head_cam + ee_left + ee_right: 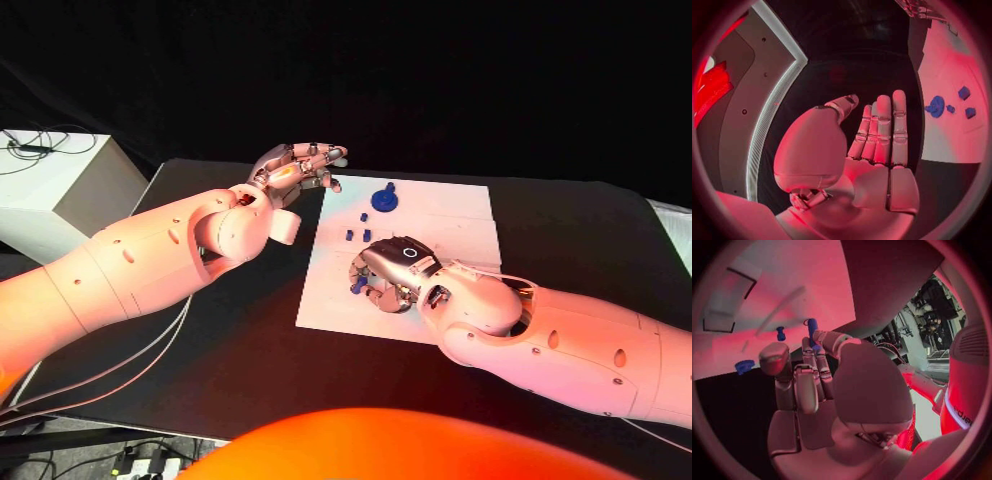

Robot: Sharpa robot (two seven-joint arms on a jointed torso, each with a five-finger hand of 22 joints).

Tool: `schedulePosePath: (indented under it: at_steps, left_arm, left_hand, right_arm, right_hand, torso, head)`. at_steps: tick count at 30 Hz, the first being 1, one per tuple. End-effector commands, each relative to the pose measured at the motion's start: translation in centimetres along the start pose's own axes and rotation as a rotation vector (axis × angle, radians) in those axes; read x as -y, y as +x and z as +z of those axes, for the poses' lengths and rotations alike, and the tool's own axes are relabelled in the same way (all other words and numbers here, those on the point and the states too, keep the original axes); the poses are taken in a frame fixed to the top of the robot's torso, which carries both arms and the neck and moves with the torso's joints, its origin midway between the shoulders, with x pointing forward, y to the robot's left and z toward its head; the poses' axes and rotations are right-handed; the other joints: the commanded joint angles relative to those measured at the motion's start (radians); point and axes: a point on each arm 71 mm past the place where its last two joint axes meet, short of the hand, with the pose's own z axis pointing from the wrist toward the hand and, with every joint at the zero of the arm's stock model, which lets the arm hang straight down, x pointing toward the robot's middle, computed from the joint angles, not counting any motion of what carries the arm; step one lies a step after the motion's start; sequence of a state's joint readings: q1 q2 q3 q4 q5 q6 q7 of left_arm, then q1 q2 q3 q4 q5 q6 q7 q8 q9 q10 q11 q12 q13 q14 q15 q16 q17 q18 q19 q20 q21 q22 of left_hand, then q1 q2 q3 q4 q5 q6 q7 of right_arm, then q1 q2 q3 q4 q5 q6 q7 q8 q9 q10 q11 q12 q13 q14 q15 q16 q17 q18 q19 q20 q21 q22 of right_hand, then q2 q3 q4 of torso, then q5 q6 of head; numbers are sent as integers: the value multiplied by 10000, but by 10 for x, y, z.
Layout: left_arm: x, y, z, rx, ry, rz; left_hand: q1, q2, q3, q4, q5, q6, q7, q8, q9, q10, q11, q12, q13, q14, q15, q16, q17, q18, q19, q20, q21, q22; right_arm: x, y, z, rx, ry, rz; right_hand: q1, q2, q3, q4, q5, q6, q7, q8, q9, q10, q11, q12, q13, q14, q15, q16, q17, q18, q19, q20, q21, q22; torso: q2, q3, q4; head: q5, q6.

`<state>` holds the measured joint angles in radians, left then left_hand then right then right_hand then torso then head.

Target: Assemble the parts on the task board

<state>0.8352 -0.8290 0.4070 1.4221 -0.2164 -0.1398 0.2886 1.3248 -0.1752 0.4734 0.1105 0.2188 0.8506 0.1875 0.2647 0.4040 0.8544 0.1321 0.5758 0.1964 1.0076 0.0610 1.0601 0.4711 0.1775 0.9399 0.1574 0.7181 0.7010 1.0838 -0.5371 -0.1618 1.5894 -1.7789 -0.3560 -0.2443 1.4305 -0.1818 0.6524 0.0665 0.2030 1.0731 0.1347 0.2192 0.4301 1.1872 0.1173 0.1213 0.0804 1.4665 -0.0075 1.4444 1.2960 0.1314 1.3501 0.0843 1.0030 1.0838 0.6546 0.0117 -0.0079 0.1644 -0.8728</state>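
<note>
The white task board (447,222) lies in the middle of the black table. On its far part stands a round blue part (385,198), and three small blue pieces (355,235) lie nearer. My right hand (392,272) is low over the board's near left part, fingers curled down. In the right wrist view its thumb and fingers pinch a long blue peg (812,329); a small blue peg (781,333) and a blue toothed wheel (744,366) lie on the board beyond. My left hand (300,165) hovers left of the board's far corner, fingers straight (882,127), holding nothing.
A white box (51,190) with cables on top stands off the table's left side. The board has a rectangular recess (729,300). Bare black table (231,340) lies left of and in front of the board.
</note>
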Motion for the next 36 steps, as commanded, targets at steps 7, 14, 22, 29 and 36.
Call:
schedulePosePath:
  at_steps: [7,14,22,29,36]
  left_arm:
    - [1,2,0,-191,58,-51]
    - [1,2,0,-217,33,-57]
    - [1,3,0,-229,22,-58]
    - [0,3,0,-230,16,-60]
    - [0,3,1,-238,9,-67]
  left_hand:
    - [-22,28,17,65,27,-54,23,40,16,-69,-12,34,-15,-11,10,-12,3,60,57,13,-36,-12]
    - [11,23,8,91,23,-57,25,54,18,-83,-10,48,-21,-20,10,-12,3,59,82,11,-71,-40]
    - [11,23,8,91,23,-57,25,54,18,-83,-10,48,-21,-20,10,-12,3,59,82,11,-71,-40]
    - [11,23,8,91,23,-57,25,54,18,-83,-10,48,-21,-20,10,-12,3,59,82,11,-71,-40]
    - [8,25,-1,119,21,-59,27,61,19,-94,-6,52,-25,-23,13,-11,3,58,93,11,-89,-54]
  right_arm:
    - [1,3,1,-37,62,-145]
    - [2,4,2,-8,129,-155]
    - [3,6,4,-126,181,-204]
    - [3,8,6,-230,137,-193]
    - [0,9,8,-130,-101,243]
  right_hand:
    - [-16,123,67,-22,49,86,9,27,15,536,-500,20,13,473,-80,-22,1,-111,-31,-27,-33,0]
    - [-16,123,67,-22,49,86,9,27,15,536,-500,20,13,473,-80,-22,1,-111,-31,-27,-33,0]
    - [-20,123,77,-33,61,82,12,30,20,541,-499,13,14,471,-79,-27,-10,-107,-41,-28,-55,-15]
    - [-66,116,88,-38,71,49,31,26,31,518,-481,-26,9,466,-69,-38,-29,-91,-81,-23,-142,-78]
    - [-662,-238,-246,162,-121,-666,237,-300,-12,-150,-230,-533,-117,446,155,-60,-77,-71,-212,158,-430,-226]
  torso:
    - [-8,2,-1]
    - [6,-3,-2]
    - [10,-6,5]
    - [4,-4,-11]
    - [0,7,-12]
  head:
    - [27,2]
    - [40,2]
    - [48,2]
    - [66,2]
    - [64,2]
